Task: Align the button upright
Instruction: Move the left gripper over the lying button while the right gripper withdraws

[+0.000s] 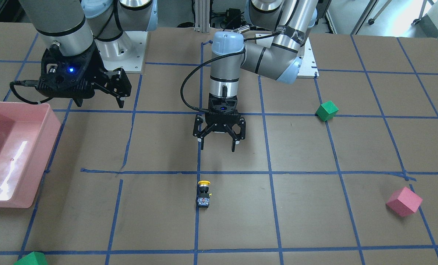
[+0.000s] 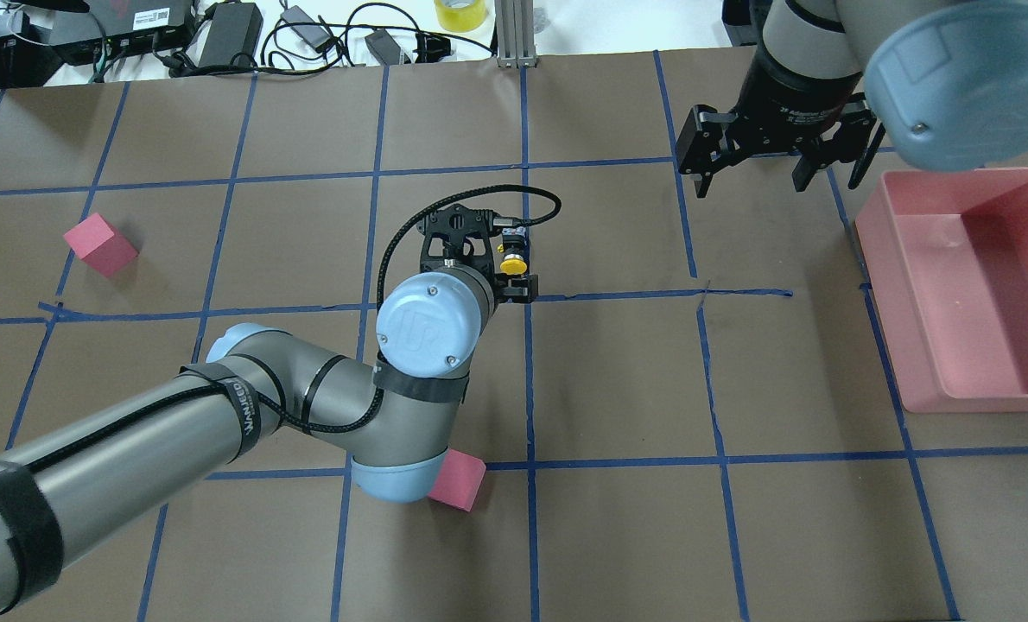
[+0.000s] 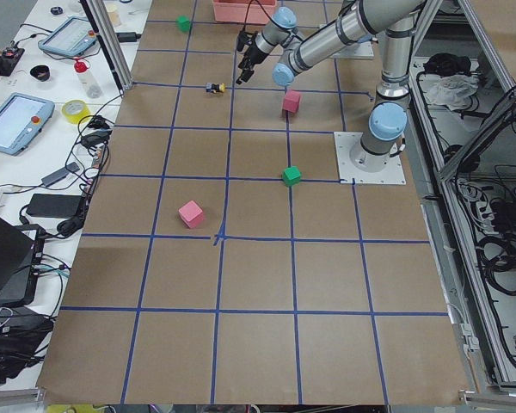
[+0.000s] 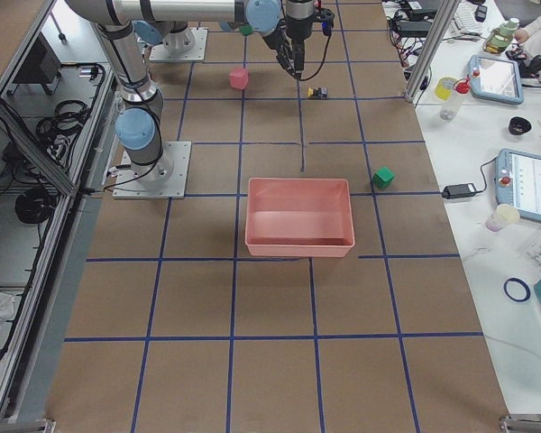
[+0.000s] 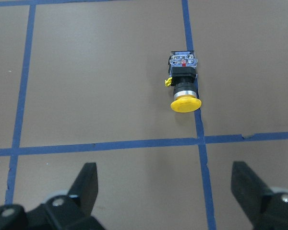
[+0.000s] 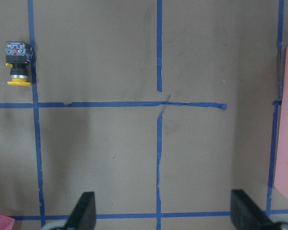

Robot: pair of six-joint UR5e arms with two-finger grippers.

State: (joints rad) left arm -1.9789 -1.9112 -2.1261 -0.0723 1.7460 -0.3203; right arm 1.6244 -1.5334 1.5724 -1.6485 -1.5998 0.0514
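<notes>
Button (image 1: pixel 203 193) on its side on the table (image 1: pixel 300 221), lying along the edge of a blue tape line (image 1: pixel 196 232), yellow cap toward the robot and terminal base away (black body between the two). In the left wrist view, button (image 5: pixel 184 88) just past a tape crossing, cap end nearest the camera. Near the button on the robot's side, hovering above the table: left gripper (image 1: pixel 218 147), pointing down, fingers spread wide, holding nothing, with that tape line between the two fingers in the wrist view. Well apart from the button toward the robot's right: right gripper (image 2: pixel 777 173), likewise spread wide and holding nothing, raised off the table. Farther the same way from the button, past that gripper: bin (image 2: pixel 911 328), pink, open side up. Far from the button toward the robot's left: pink cube (image 1: pixel 404 201), turned askew to the grid. Also left of the button but closer to the robot: green cube (image 1: pixel 327 110), beside a tape crossing. Nearer the robot than the button, partly hidden under the left arm (image 2: pixel 134 432) in the overhead view: second pink cube (image 2: pixel 458 479). Off toward the robot's right of the button and farther from the robot, at the bottom edge of the front-facing view: second green cube (image 1: pixel 31 259), only partly in frame.
</notes>
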